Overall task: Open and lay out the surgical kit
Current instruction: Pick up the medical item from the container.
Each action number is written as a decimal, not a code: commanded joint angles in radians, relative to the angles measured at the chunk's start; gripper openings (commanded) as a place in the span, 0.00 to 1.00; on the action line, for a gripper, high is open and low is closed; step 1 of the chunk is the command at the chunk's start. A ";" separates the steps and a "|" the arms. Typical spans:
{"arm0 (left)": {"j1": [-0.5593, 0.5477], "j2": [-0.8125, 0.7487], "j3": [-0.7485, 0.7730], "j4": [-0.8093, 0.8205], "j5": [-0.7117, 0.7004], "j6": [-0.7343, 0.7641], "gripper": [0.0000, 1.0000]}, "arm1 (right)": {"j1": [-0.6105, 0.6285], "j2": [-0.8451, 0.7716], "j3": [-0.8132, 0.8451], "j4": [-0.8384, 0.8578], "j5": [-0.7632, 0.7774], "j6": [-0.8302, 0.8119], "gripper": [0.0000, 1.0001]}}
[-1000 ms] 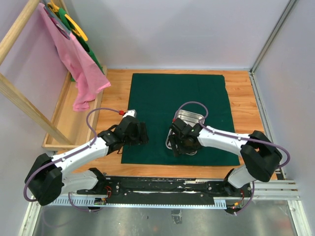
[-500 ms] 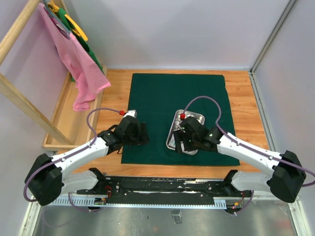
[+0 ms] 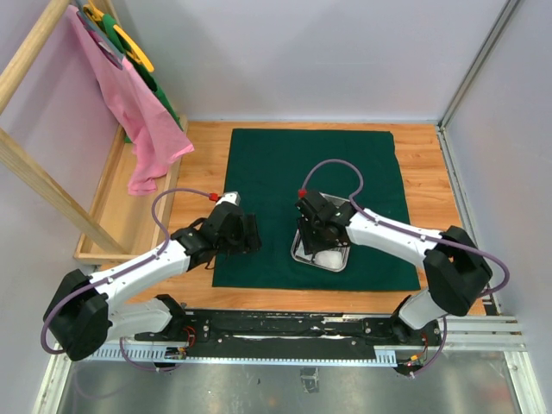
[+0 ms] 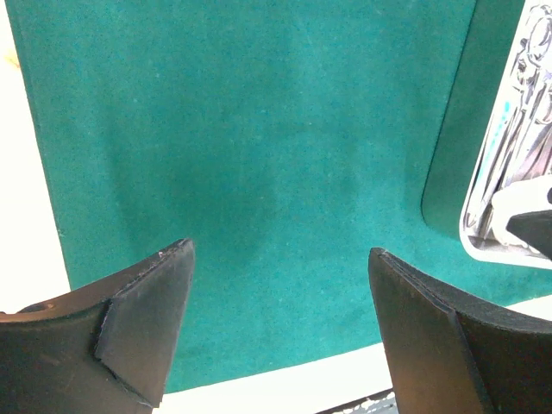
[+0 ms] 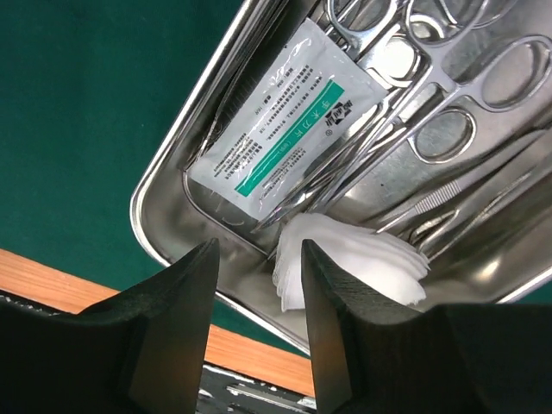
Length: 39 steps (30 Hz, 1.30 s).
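- The right pincer (image 5: 257,259), narrowed since a second ago, is held above a near corner of the steel tray (image 5: 200,103), gripping nothing, the gauze wad (image 5: 354,259) just beside.
- The left pincer (image 4: 280,250) is kept wide over the green cloth (image 4: 259,129).
- The steel tray is set by the cloth's near edge, bare cloth beyond.

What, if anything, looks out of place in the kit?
Nothing spilled or damaged. The tray sits slightly askew on the cloth, near its front edge; inside it, the packet lies partly across the clamps, with the gauze bunched beside.
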 commanded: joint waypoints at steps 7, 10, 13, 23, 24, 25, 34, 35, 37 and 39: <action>0.002 -0.011 0.013 0.014 0.002 -0.025 0.85 | 0.073 -0.019 -0.096 -0.015 -0.054 -0.044 0.42; 0.002 -0.009 0.000 0.024 0.012 -0.033 0.85 | 0.097 -0.085 -0.165 -0.018 -0.048 -0.029 0.42; 0.002 -0.006 -0.013 0.034 0.020 -0.043 0.85 | 0.110 -0.153 -0.212 -0.030 -0.042 -0.031 0.42; -0.001 -0.026 -0.049 0.047 0.038 -0.071 0.84 | 0.110 -0.291 -0.247 -0.127 0.029 -0.052 0.49; -0.001 -0.026 -0.049 0.049 0.036 -0.071 0.84 | 0.110 -0.293 -0.245 -0.127 0.038 -0.047 0.54; -0.001 -0.025 -0.048 0.052 0.036 -0.072 0.84 | 0.109 -0.290 -0.242 -0.122 0.041 -0.042 0.56; -0.001 0.005 -0.016 0.053 0.042 -0.043 0.84 | 0.102 -0.175 -0.219 -0.057 0.084 0.086 0.62; -0.001 0.005 -0.015 0.054 0.043 -0.040 0.84 | 0.102 -0.163 -0.219 -0.050 0.087 0.095 0.62; -0.001 0.009 -0.013 0.056 0.044 -0.033 0.84 | 0.097 -0.137 -0.220 -0.047 0.089 0.114 0.62; -0.001 0.013 -0.013 0.056 0.045 -0.028 0.84 | 0.098 -0.110 -0.234 -0.038 0.085 0.132 0.62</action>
